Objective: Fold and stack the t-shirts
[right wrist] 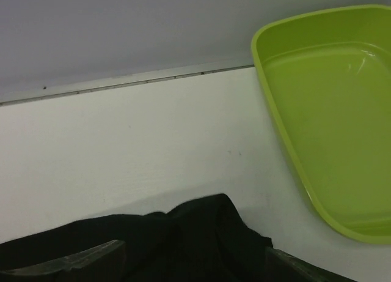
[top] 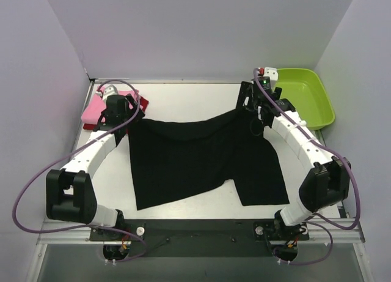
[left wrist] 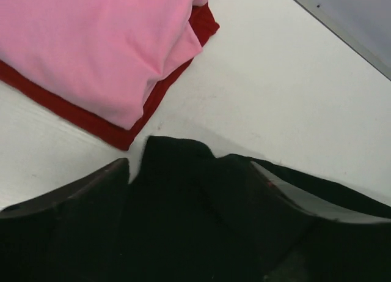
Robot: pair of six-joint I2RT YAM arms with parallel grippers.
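A large black t-shirt [top: 201, 159] lies spread across the middle of the table, its far edge bunched at both corners. The left gripper [top: 124, 115] hangs over the far-left corner. In the left wrist view its jaws stand apart, open, with loose black cloth [left wrist: 195, 202] between the fingers [left wrist: 73, 190]. A folded pink shirt [left wrist: 104, 49] rests on a dark red shirt [left wrist: 91, 120] just beyond. The right gripper [top: 256, 114] is over the far-right corner, open, with a hump of black cloth [right wrist: 201, 233] between its fingers [right wrist: 79, 257].
A lime-green tub [top: 305, 95] sits at the back right, close to the right gripper; its rim [right wrist: 275, 104] shows in the right wrist view. The pink and red stack [top: 95, 111] is at the back left against the wall. White walls enclose three sides.
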